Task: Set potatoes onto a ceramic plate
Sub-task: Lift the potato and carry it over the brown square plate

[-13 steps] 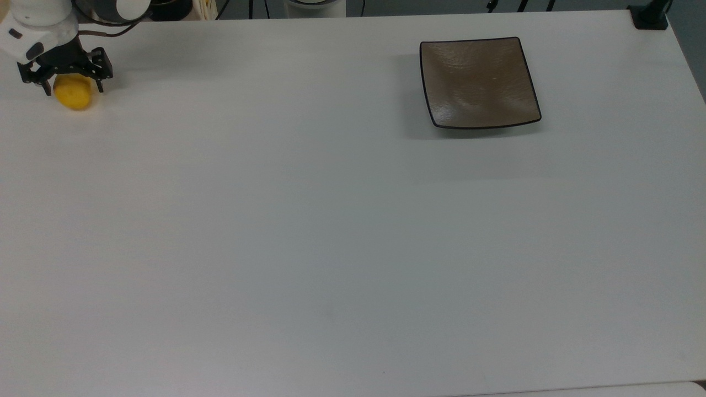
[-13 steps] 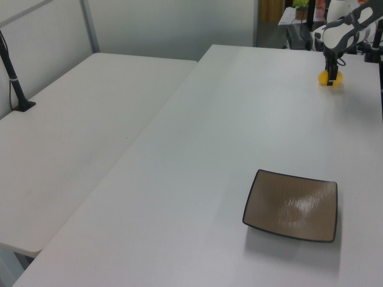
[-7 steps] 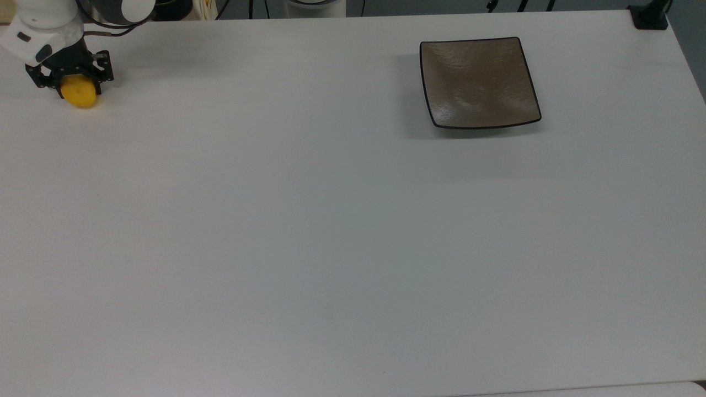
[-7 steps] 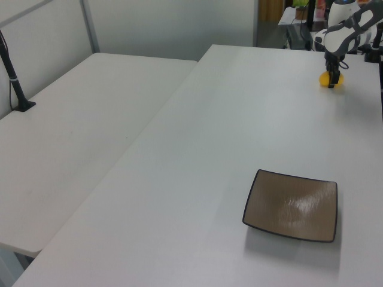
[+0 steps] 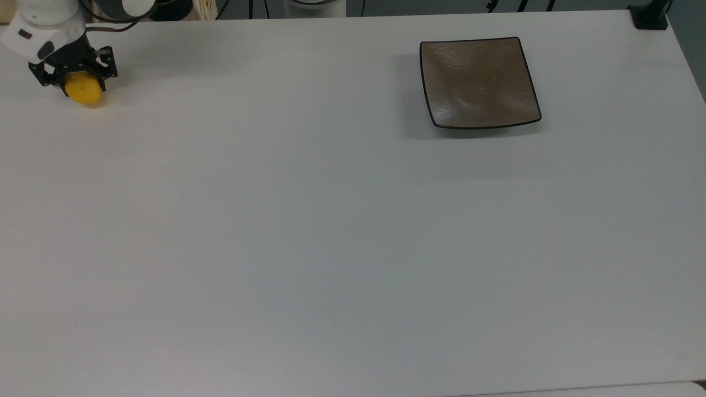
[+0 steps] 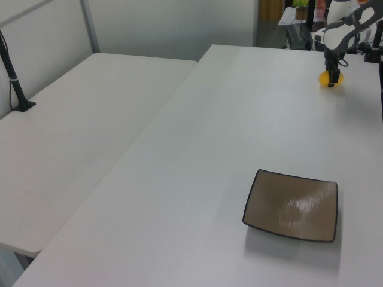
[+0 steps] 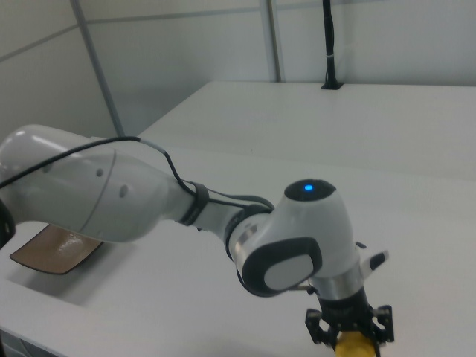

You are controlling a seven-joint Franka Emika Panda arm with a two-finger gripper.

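Pincer clamped on potato at table corner, far from plate | step: lift | tip: raise straight, grip firm, then carry over plate's middle.

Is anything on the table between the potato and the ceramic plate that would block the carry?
Nothing visible. The gripper is at the potato near the top view's upper left; only bare table lies between it and the ceramic plate.
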